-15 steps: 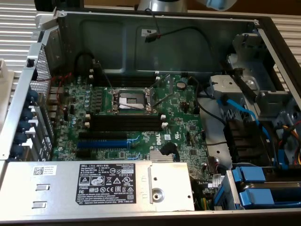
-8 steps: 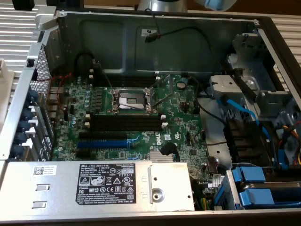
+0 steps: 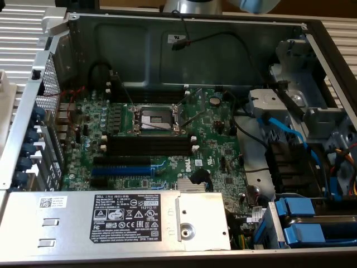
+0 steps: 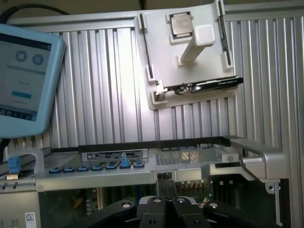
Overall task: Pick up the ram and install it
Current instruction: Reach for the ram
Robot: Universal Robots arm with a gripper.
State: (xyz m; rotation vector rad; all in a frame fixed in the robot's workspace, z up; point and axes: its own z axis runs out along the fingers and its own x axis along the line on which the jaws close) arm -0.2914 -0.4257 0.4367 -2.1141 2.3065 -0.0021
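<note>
The ram point(image 4: 209, 84) is a long thin dark stick standing on edge along one side of a white holder point(image 4: 166, 61), which lies on a ribbed metal surface outside the computer case. My gripper point(image 4: 166, 183) is shut with nothing between its black fingers. It hangs over the case's edge, well short of the ram. In the exterior view the black memory slots point(image 3: 150, 145) with white end clips lie bare on the green motherboard point(image 3: 212, 139), just below the CPU socket point(image 3: 153, 120).
A processor chip point(image 4: 180, 23) and a white post point(image 4: 197, 42) share the holder. A pale blue touchscreen pendant point(image 4: 23, 71) lies beside it. Inside the case are a blue expansion slot point(image 3: 125, 166), the grey power supply point(image 3: 134, 215), blue drive bays point(image 3: 312, 223) and loose cables point(image 3: 279, 125).
</note>
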